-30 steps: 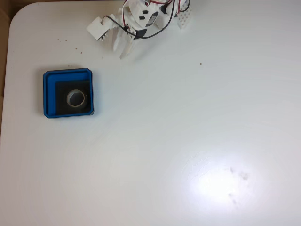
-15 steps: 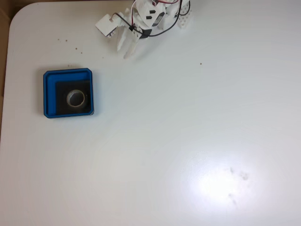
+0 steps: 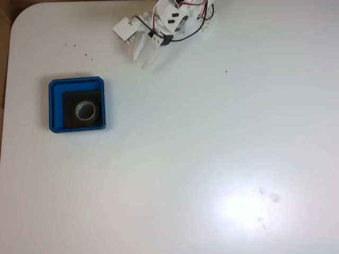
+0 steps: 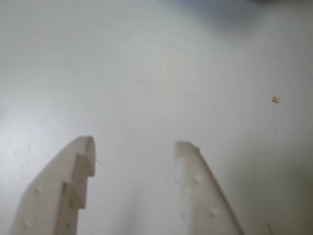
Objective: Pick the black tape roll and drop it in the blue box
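The small black ring of tape with a pale inner core (image 3: 85,110) lies flat on the black floor of the shallow, square, bright-blue plastic box with rounded corners (image 3: 55,106), at the left of the white tabletop (image 3: 212,148) in the fixed view. The ring sits near the middle of the floor, apart from the blue walls as far as can be told. Judged from that, the drop is done.

The white two-finger plastic claw (image 3: 142,59) is at the far edge of the tabletop, well apart from the box. Its fingers are spread with nothing between them; the wrist view shows the same claw (image 4: 134,144) gaping over bare white surface, with a tiny tan crumb (image 4: 276,100) off to the right.

Little is left to go wrong. The main risk would be a sweep of the arm back toward the left, low over the tabletop, which could clip the light box, slide it, or tip the ring out. The red and black wires (image 3: 180,32) looped loosely around the wrist could snag on the arm's own joints as it folds.

No brand, label or writing can be read on the tape, the box, the arm or the tabletop; a few dark specks (image 3: 79,48) on the surface are only marks.
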